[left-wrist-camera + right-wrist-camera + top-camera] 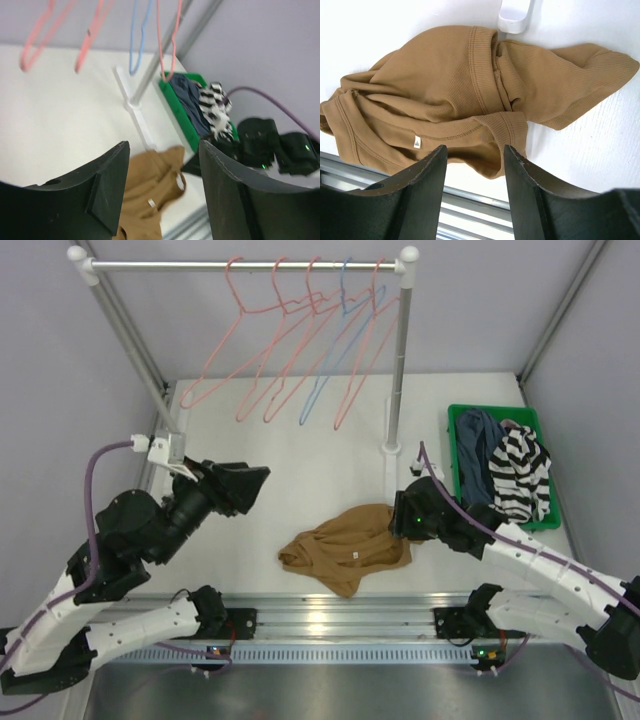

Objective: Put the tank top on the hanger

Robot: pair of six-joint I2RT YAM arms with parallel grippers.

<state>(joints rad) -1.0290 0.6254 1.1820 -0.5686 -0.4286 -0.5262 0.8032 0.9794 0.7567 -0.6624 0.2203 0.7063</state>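
The tan tank top (345, 548) lies crumpled on the white table near its front edge; it also shows as the tank top (445, 85) and the tank top (150, 190). Several salmon-pink hangers (215, 355) hang on the rail at the back. My left gripper (252, 485) hovers left of the top, raised and pointing right, open with nothing between its fingers (107, 185). My right gripper (405, 515) stands at the garment's right edge. In the right wrist view this gripper (475, 150) is open, with only the top's lower hem behind the gap.
A light blue hanger (340, 350) hangs among the pink ones. The rack's right post (400, 360) stands just behind the tank top, its white foot (512, 17) touching the fabric. A green bin (455, 455) at right holds a striped garment (520, 475) and a dark blue one (478, 455).
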